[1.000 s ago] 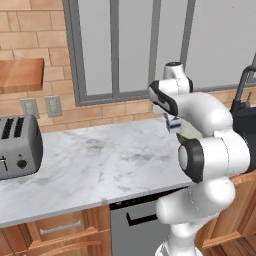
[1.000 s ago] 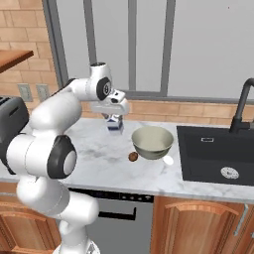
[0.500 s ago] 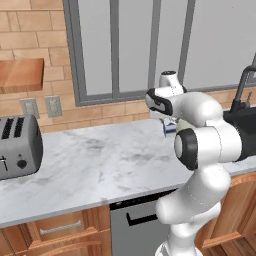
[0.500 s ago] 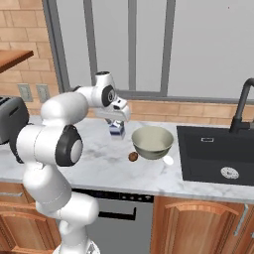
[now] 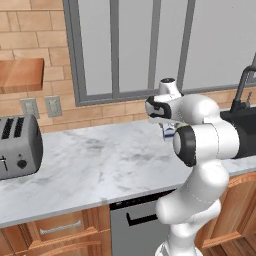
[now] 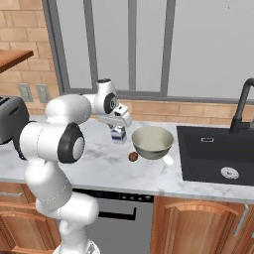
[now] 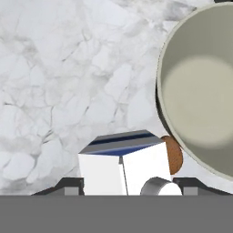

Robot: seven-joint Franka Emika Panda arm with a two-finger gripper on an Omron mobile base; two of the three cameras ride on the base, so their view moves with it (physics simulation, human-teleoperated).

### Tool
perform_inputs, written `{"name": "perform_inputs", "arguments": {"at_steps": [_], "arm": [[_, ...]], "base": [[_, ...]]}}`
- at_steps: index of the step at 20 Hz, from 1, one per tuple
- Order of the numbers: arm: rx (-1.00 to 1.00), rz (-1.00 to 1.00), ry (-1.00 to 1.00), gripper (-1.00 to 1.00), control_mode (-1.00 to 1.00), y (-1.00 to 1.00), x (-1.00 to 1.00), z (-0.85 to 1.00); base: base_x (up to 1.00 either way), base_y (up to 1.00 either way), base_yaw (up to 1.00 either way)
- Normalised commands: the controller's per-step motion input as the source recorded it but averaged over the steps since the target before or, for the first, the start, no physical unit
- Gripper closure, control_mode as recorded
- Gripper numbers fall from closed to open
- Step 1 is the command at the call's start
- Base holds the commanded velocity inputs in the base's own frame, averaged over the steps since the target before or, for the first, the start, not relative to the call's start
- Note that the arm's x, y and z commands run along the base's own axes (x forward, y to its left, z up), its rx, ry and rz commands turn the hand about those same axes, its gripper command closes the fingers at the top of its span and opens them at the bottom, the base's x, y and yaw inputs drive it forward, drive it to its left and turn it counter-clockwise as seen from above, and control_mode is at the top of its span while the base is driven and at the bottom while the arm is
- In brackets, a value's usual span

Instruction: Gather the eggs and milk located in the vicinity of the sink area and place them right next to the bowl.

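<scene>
Hand view: fingers (image 7: 123,184) pinching the milk (image 7: 122,164) over the surface (image 7: 59,82), beside 1 egg (image 7: 174,154) and the bowl (image 7: 200,91).

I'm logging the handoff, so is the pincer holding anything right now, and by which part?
The milk, it seems. The pincer comes down over the carton's top. In the hand view the carton sits between the fingers, beside the bowl and an egg.

Bowl (image 6: 152,142) beside milk (image 6: 118,134) — left open
</scene>
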Motion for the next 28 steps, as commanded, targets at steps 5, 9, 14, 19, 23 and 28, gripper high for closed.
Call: {"name": "perform_inputs", "arguments": {"at_steps": [5, 9, 14, 19, 23, 28], "arm": [[-0.01, 0.00, 0.00, 1.00, -1.00, 0.00, 0.06, -0.01], [-0.03, 0.00, -0.01, 1.00, -1.00, 0.00, 0.20, -0.09], [0.00, 0.00, 0.00, 1.00, -1.00, 0.00, 0.21, 0.00], [0.00, 0.00, 0.00, 1.00, -1.00, -0.07, 0.28, 0.00], [0.00, 0.00, 0.00, 1.00, -1.00, -0.01, 0.00, -0.06], [-0.04, 0.00, 0.00, 1.00, -1.00, 0.00, 0.01, -0.03]], "base": [[0.00, 0.00, 0.00], [0.00, 0.00, 0.00], [0.00, 0.00, 0.00], [0.00, 0.00, 0.00], [0.00, 0.00, 0.00], [0.00, 0.00, 0.00]]}}
